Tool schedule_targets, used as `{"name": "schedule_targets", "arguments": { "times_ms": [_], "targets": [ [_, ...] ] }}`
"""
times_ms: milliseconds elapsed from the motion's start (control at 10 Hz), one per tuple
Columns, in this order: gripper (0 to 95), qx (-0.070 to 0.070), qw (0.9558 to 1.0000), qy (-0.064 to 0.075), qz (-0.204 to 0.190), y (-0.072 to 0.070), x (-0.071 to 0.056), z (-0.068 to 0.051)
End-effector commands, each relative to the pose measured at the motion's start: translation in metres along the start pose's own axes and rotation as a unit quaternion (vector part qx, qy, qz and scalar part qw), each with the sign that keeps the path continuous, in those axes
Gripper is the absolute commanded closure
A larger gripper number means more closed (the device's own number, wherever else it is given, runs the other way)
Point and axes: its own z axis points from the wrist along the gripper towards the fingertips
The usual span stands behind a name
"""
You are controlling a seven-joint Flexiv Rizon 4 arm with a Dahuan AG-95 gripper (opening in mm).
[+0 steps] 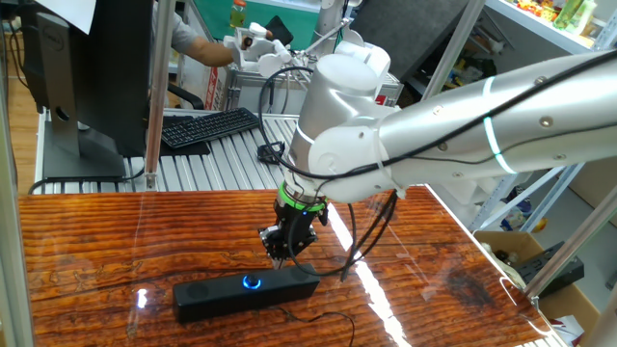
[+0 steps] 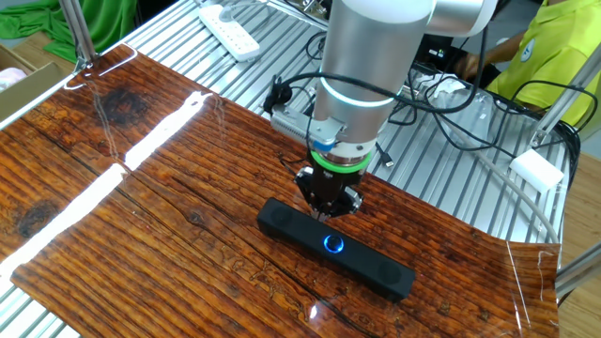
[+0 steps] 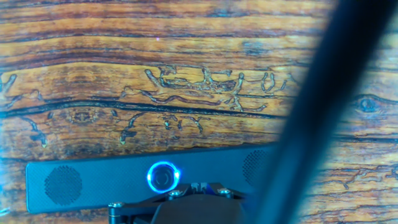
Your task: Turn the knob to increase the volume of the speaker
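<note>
The speaker (image 1: 217, 294) is a long black bar lying on the wooden table; it also shows in the other fixed view (image 2: 376, 268) and along the bottom of the hand view (image 3: 93, 183). The knob (image 1: 252, 282) glows blue at its centre, and shows in the other fixed view (image 2: 332, 245) and the hand view (image 3: 163, 177). My gripper (image 1: 281, 253) hangs point-down just above the speaker, slightly beside the knob and apart from it. In the other fixed view the gripper (image 2: 326, 212) stands over the bar's far edge. Its fingers look closed together and hold nothing.
A dark blurred cable (image 3: 311, 112) crosses the hand view diagonally. A black keyboard (image 1: 207, 127) and a monitor (image 1: 87, 67) sit on the slatted metal surface behind the table. A white power strip (image 2: 228, 28) and loose cables lie there too. A person (image 2: 554, 47) sits beyond.
</note>
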Motion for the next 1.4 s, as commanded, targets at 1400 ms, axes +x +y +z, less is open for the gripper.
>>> {"name": "schedule_targets", "arguments": {
  "times_ms": [1400],
  "targets": [
    [95.0,0.001,1.0000,0.001,0.000,0.0009,-0.0020,0.0009]
  ]
}}
